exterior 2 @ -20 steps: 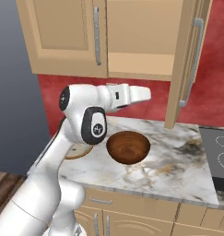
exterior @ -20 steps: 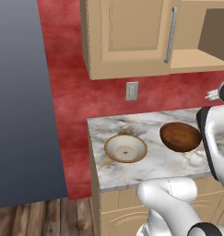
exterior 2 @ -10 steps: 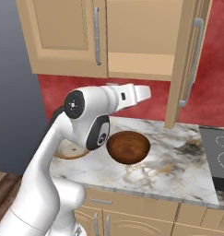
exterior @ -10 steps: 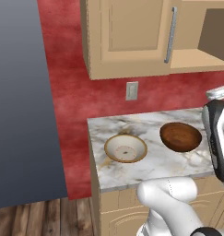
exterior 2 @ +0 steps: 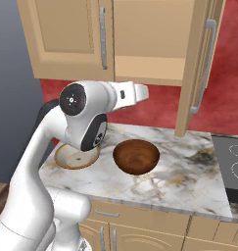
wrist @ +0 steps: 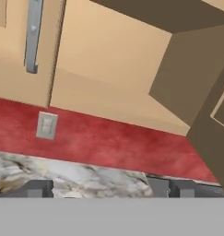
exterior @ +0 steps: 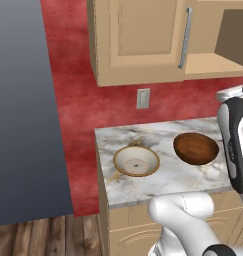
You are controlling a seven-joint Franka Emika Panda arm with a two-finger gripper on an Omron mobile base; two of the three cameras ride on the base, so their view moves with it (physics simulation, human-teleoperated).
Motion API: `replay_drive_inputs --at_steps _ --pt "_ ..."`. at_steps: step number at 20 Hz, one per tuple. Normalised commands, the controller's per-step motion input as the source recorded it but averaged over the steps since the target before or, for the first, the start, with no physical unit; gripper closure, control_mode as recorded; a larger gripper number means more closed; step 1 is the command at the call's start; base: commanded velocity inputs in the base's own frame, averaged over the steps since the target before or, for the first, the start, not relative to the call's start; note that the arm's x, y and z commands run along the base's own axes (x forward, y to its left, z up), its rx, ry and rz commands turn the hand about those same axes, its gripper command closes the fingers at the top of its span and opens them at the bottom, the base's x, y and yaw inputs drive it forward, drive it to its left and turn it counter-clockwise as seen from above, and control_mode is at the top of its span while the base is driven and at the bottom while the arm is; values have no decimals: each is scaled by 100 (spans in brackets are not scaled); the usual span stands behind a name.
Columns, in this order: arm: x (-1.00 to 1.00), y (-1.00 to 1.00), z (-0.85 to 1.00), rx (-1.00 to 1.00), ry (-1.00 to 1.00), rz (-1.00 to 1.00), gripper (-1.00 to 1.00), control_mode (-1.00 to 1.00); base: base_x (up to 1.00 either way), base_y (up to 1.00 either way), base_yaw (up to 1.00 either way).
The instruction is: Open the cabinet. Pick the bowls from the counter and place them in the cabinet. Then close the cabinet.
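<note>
Cabinet (exterior 2: 140,39): wall-mounted, above the desk. Its right door (exterior 2: 199,63) stands swung open, edge-on in the right base view, silver bar handle (exterior 2: 204,66) facing out. Left door (exterior: 143,35) shut, its handle (exterior: 184,37) vertical near the inner edge. Inside, a bare tan floor panel and darker shadowed walls show in the hand view.

Bowls: both on the desk (exterior: 163,175), below the cabinet. Cream bowl with tan rim (exterior: 136,160) sits toward the left end; dark reddish-brown bowl (exterior: 195,148) sits to its right, near but not touching. In the right base view the brown bowl (exterior 2: 136,156) lies under the open compartment, and the cream bowl (exterior 2: 76,156) is partly hidden behind my arm.

My claw (wrist: 104,188): finger tips set wide apart at the bottom of the hand view, nothing between them; I hold nothing. It hangs in the air above the desk and below the cabinet, pointing at the red wall (wrist: 132,138) and the cabinet's underside. Both bowls lie lower than the claw, clear of it. In the right base view my hand (exterior 2: 132,93) reaches out level, above the brown bowl.

Surroundings: a wall outlet (exterior: 142,98) on the red wall, above the cream bowl. Stove top (exterior 2: 230,169) right of the desk. Grey panel (exterior: 23,110) to the left, wood floor (exterior: 43,235) below it.
</note>
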Motion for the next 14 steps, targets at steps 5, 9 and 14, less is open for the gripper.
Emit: replay_drive_inputs --at_steps 5,9,14 --pt "0 24 29 12 0 2 -100 -100 0 0 0" --pt "0 23 39 10 0 0 -100 -100 0 0 0" --pt "0 22 20 8 0 0 -100 -100 0 0 0"
